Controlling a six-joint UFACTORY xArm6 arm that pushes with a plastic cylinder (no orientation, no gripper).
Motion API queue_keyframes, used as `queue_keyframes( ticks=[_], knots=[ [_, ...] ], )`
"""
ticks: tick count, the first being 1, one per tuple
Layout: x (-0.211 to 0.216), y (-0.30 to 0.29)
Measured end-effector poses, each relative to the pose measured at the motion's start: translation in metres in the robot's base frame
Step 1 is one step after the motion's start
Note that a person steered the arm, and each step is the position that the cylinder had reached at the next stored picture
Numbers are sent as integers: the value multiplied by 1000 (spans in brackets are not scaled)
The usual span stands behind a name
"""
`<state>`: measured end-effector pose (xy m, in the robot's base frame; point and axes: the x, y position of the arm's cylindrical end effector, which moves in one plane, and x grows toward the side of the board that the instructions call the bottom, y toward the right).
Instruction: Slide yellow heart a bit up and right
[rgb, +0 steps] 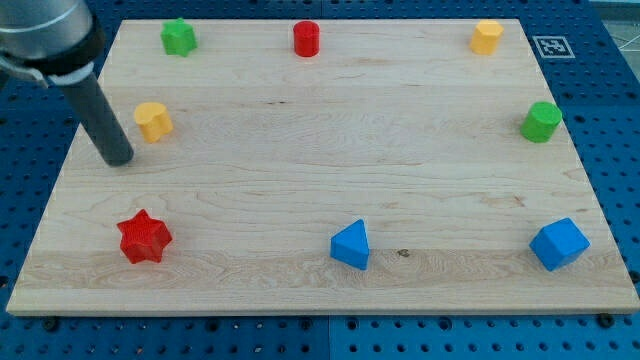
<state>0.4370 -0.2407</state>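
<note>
Resting at 7 o'clock of yellow heart (153, 121): my tip (119, 159), just beside block, contact uncertain. No hand on rig, nothing grasped; bare rod only. Yellow heart: 9 o'clock edge of surface (300, 170), between green block (178, 37) and red star (144, 237). Judged light, rigid, slides easily, may pivot off-centre. Push point: lower-left lobe, driving toward 2 o'clock.
</note>
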Motion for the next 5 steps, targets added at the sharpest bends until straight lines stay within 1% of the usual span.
queue_keyframes(
  ticks=[1,3,4,5],
  knots=[
    [-26,4],
    [-27,85],
    [-22,72],
    [-17,12]
  ],
)
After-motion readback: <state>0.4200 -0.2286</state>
